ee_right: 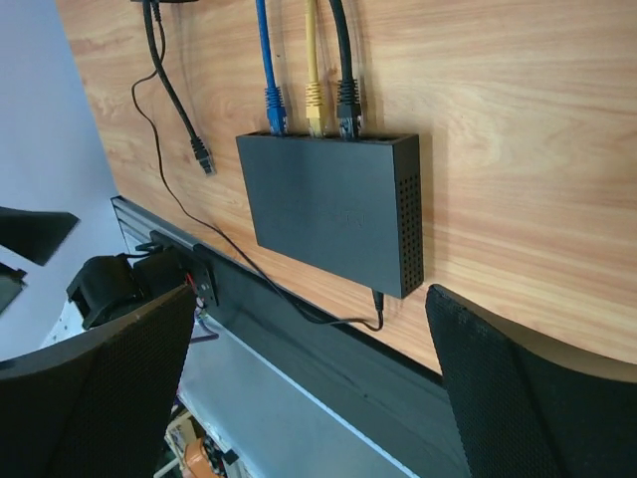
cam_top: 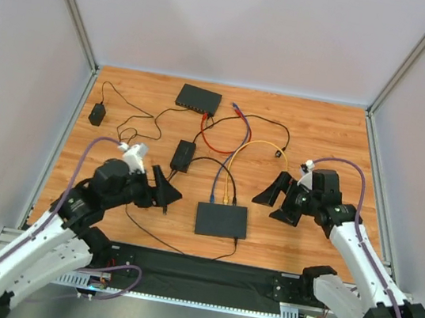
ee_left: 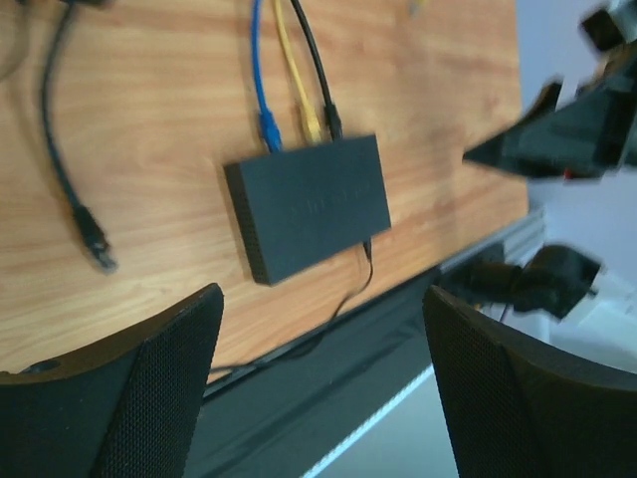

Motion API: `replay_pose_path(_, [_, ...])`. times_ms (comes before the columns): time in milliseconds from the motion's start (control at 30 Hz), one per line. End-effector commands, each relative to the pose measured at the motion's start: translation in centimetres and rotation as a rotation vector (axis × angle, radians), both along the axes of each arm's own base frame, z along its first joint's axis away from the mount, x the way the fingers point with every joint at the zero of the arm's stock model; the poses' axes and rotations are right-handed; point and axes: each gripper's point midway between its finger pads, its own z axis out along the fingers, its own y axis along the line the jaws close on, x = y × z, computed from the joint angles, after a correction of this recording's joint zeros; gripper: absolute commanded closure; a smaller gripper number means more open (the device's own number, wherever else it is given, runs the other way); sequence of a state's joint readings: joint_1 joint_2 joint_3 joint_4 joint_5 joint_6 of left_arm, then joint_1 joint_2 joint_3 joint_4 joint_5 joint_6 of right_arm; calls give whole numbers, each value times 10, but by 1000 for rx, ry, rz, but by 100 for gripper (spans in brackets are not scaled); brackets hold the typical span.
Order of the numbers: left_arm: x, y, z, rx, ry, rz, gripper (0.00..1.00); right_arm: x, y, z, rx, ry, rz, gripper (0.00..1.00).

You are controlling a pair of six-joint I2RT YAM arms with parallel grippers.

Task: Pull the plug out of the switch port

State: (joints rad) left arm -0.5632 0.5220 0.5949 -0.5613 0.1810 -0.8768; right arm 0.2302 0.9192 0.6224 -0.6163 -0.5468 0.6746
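Observation:
A black network switch point(cam_top: 222, 220) lies flat near the table's front edge. Blue point(cam_top: 212, 199), yellow point(cam_top: 225, 199) and black point(cam_top: 233, 200) plugs sit in the ports on its far side. The right wrist view shows the switch point(ee_right: 333, 204) with the blue plug point(ee_right: 274, 100), yellow plug point(ee_right: 316, 100) and black plug point(ee_right: 346, 100) seated. The left wrist view shows the switch point(ee_left: 309, 204) too. My left gripper point(cam_top: 163, 187) is open and empty, left of the switch. My right gripper point(cam_top: 277, 200) is open and empty, right of it. Both hover above the table.
A second switch point(cam_top: 198, 98) sits at the back with red and black cables. A power brick point(cam_top: 182, 155) lies mid-table and a small adapter point(cam_top: 97, 114) far left. A loose black plug point(ee_right: 202, 154) lies left of the near switch. A thin power lead point(ee_right: 328, 317) leaves its near side.

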Motion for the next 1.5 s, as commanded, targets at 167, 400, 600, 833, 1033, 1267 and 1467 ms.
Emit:
replay_pose_path(167, [15,-86,-4,200,-82,-155,22,32,6,5,-35,-72,46,10])
replay_pose_path(400, [23,-143,-35,166,-5,-233,51,47,21,-16,-129,-51,141,39])
replay_pose_path(600, [29,-174,-60,164,62,-281,57,23,23,-33,-154,4,127,44])
replay_pose_path(833, [29,-202,-92,152,142,-342,57,-22,20,-47,-212,35,61,51])
replay_pose_path(1033, [23,-212,-117,157,214,-368,57,-50,21,-63,-225,34,63,53])
replay_pose_path(1267, [16,-208,-139,197,278,-352,57,-62,41,-84,-277,41,99,55])
replay_pose_path(1467, [8,-199,-159,245,344,-338,63,-64,50,-96,-271,23,88,59])
